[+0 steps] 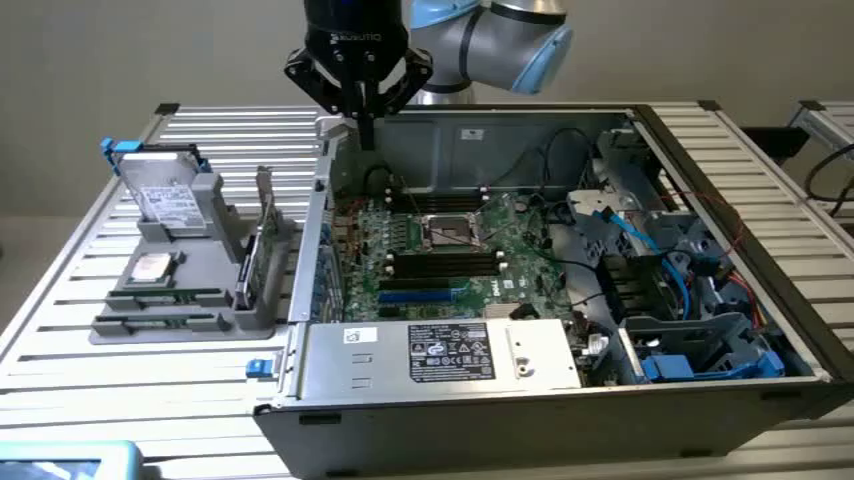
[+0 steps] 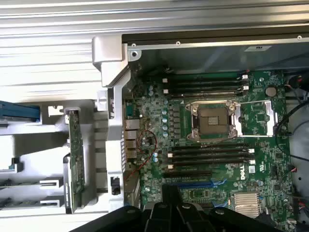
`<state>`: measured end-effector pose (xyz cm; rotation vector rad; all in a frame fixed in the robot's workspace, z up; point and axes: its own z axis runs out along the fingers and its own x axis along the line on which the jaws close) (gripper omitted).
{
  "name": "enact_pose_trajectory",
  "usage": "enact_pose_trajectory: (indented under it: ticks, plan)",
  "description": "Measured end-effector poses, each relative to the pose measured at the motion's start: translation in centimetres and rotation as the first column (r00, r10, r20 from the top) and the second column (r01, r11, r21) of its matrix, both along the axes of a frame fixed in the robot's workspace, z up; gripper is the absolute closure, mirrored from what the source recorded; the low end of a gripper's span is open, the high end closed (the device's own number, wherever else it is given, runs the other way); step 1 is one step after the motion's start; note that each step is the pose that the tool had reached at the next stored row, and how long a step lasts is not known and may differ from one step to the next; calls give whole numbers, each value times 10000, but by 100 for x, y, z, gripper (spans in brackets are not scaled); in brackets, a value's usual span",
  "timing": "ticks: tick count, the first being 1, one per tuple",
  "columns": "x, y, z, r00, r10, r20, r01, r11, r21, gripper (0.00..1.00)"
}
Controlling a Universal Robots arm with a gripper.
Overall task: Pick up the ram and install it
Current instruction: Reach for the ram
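- Gripper (image 1: pixel 363 140) (image 2: pixel 171 189): hangs over the rear corner of the open computer case (image 1: pixel 534 425), at the side nearest the grey fixture (image 1: pixel 200 327). Seems to have its fingertips drawn together with nothing green between them, so reads as closed and empty.
- Ram (image 1: pixel 167 297): appears to sit in a groove near the front of the fixture, on the exterior view's left, well apart from the gripper. Shows as little more than a narrow greenish strip, so placed with some doubt.
- Not to be confused with the expansion card (image 1: pixel 271 225) (image 2: pixel 75 154) standing on edge along the fixture's case side, nor with the hard drive (image 1: pixel 167 200) propped upright at the back.
- Judged light and stiff, yet thin. Likely tolerates little bending or twisting, and has smooth faces that may slip under a weak pinch.
- Probably best taken across the two flat faces near the middle of the length, so as to hang level. Chips and label better spared hard pressure, and the contact edge left untouched.
- Memory slots (image 1: pixel 447 265) (image 2: pixel 210 154) on the motherboard (image 1: pixel 514 225) (image 2: pixel 260 111): look dark and unfilled beside the processor socket, which suggests installation not yet done.
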<state>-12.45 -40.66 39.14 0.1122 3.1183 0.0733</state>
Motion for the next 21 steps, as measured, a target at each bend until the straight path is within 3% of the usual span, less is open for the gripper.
enact_pose_trajectory:
  ticks: [14, 21]
  plan:
    - [-15, -1, 1, 10000, 0, -1, 0, 10000, -1, 89]
    - [-257, 0, 0, 10000, 1, 0, -1, 10000, 1, 89]
